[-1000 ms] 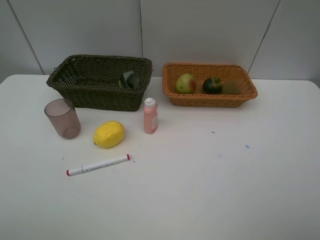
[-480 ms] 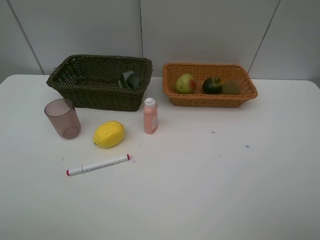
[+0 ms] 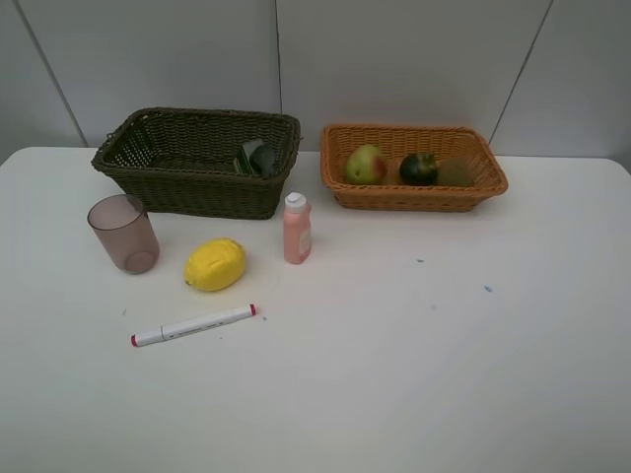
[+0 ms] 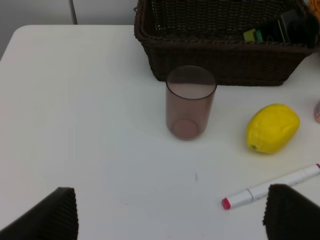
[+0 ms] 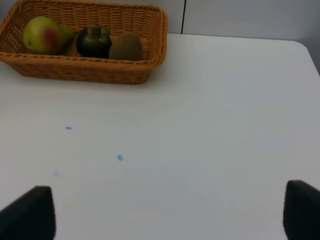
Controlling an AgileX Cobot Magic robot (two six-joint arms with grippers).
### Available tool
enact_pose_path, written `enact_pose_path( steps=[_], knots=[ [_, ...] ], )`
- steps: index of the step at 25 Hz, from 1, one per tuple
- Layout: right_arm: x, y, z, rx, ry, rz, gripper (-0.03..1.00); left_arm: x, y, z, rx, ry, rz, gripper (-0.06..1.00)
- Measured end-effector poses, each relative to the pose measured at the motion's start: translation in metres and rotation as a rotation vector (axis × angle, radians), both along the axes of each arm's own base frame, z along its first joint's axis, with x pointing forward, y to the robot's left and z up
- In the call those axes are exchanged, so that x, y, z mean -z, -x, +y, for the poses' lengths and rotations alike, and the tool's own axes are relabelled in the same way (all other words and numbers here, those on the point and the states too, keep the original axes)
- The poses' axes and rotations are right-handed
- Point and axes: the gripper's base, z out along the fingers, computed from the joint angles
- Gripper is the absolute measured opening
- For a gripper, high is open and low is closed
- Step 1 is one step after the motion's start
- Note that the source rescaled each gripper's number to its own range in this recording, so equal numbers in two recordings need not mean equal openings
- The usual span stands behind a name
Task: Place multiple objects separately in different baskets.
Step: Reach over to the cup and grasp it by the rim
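Sorting looks about half done. Mango (image 3: 365,165), mangosteen (image 3: 418,168) and kiwi (image 3: 455,173) lie together in the orange basket (image 3: 414,199) at the bench's (image 3: 444,345) far edge, right of middle. The pump bottle (image 3: 258,157) lies in the dark basket (image 3: 187,194) toward the far left corner. Not yet sorted, in front of the dark basket: cup (image 3: 123,234), lemon (image 3: 215,264), upright pink bottle (image 3: 297,229), and marker (image 3: 194,324) lying nearer the middle. Left jaws and right jaws stand wide apart and empty, touching nothing.
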Motion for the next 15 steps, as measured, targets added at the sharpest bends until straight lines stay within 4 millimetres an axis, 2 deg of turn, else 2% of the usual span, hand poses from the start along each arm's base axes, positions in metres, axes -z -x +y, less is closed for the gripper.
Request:
enact_pose_path(
  steps=[15],
  knots=[
    [0.0000, 0.0000, 0.0000, 0.000, 0.000, 0.000, 1.00, 0.0000, 0.0000, 0.0000, 0.000, 0.000, 0.000, 0.96]
  ],
)
